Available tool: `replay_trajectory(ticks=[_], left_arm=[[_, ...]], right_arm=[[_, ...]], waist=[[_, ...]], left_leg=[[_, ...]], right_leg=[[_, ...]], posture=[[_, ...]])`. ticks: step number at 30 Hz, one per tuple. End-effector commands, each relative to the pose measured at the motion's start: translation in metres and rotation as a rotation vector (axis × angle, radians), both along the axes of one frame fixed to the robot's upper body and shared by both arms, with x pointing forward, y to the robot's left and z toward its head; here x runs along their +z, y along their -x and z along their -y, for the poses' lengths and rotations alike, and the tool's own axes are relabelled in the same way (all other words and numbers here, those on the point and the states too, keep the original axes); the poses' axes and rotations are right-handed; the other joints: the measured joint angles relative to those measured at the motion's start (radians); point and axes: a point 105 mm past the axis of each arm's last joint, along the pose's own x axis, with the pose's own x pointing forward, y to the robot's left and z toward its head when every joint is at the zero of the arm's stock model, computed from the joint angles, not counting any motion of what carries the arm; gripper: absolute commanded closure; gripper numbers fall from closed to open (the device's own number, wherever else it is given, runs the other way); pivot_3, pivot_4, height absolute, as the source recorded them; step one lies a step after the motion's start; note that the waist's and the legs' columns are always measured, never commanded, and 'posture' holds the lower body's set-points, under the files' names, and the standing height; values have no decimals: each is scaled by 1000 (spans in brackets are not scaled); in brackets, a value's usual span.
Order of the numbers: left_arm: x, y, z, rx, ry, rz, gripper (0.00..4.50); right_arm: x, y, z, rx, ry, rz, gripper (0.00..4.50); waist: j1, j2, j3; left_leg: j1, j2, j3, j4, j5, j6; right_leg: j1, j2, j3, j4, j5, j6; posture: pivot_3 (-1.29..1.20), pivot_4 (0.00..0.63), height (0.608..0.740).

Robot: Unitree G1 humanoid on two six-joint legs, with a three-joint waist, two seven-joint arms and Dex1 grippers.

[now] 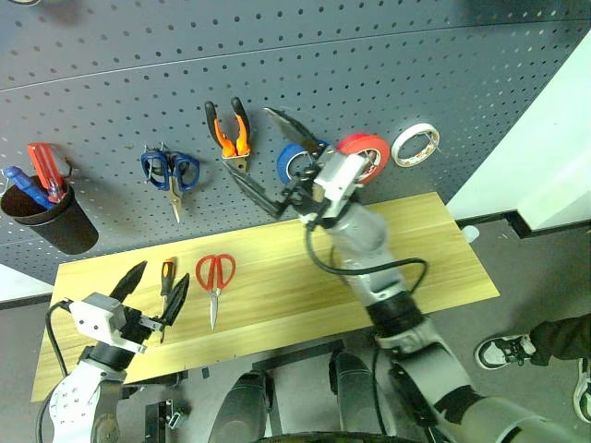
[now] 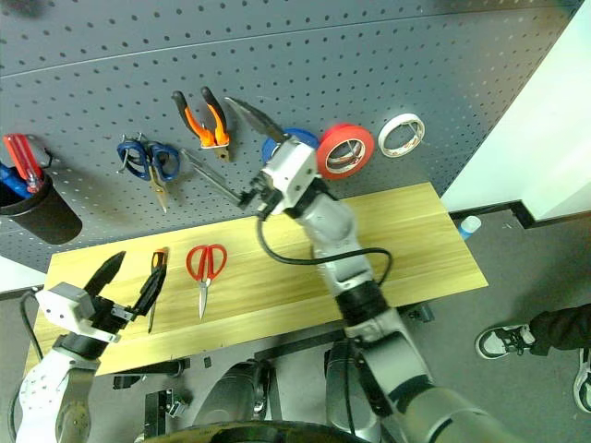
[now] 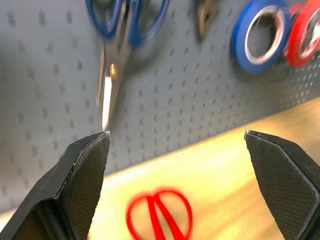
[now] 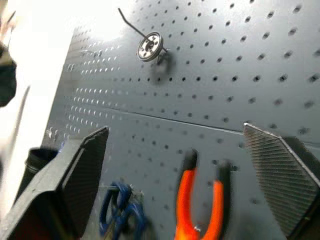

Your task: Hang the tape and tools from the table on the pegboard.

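On the dark grey perforated pegboard (image 1: 416, 74) the solid-red tape roll (image 1: 367, 153) and orange-and-black pliers (image 1: 230, 135) already hang. The red-handled scissors (image 1: 214, 280) and slim screwdriver (image 1: 166, 281) remain on the light wooden table (image 1: 443, 249). Both grippers, left (image 1: 152, 288) and right (image 1: 268, 161), gape wide, empty.

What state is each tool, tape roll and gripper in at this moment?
Pliers: hung on pegboard.
Red tape: hung on pegboard.
Red-handled scissors: lying on table.
Slim screwdriver: lying on table.
Left gripper: open, empty.
Right gripper: open, empty.
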Motion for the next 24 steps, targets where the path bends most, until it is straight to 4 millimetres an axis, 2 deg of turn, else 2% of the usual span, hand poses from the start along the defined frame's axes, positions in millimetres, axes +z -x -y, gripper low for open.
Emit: replay_trajectory(ticks=[1, 6, 8, 10, 13, 15, 19, 24], left_arm=[[-6, -9, 5, 66, 4, -80, 0], [-33, -26, 15, 142, -29, -256, 0], [-42, -32, 18, 161, -47, -323, 0], [-52, -38, 20, 179, -41, -402, 0], [-70, -47, 28, 187, -24, -542, 0], [-74, -50, 32, 198, -39, -584, 0], [-90, -55, 41, 218, -55, -717, 0], [-94, -66, 50, 237, -44, -809, 0]], right_arm=[[-25, 16, 26, 63, 155, -141, 13], [-93, 29, 74, 57, 438, -401, 13], [-113, 34, 92, 58, 509, -476, 13], [-129, 34, 106, 37, 578, -510, 13], [-161, 36, 132, -7, 772, -488, 13], [-168, 33, 139, -27, 801, -478, 13], [-170, 29, 139, -34, 800, -439, 13], [-175, 35, 137, 13, 855, -400, 13]], waist=[[9, 0, 0], [21, -1, 0], [19, -2, -1], [16, -2, -1], [20, -4, -3], [20, -7, -5], [20, -7, -6], [21, -10, -9]], left_leg=[[1, 0, 0, 0, 0, 0], [0, 0, 1, 1, 0, 0], [1, 0, 1, 1, 0, 0], [2, 0, 2, 2, 0, 0], [3, 0, 2, 3, 0, 0], [5, 0, 3, 3, 0, 0], [6, 0, 3, 3, 0, 0], [6, 0, 3, 4, 0, 0]], right_leg=[[1, 0, 0, -1, 0, 0], [4, 0, 0, -5, 0, 0], [4, 0, 0, -5, 0, 1], [5, 0, 0, -4, 0, 1], [7, 0, 0, -4, 0, 1], [9, 0, 0, -5, 0, 1], [9, 0, 0, -5, 1, 1], [10, 0, 0, -4, 1, 1]], posture=[[-18, 187, 738], [-43, 174, 738], [-51, 168, 738], [-59, 158, 738], [-66, 148, 738], [-69, 142, 738], [-71, 132, 738], [-75, 126, 738]])
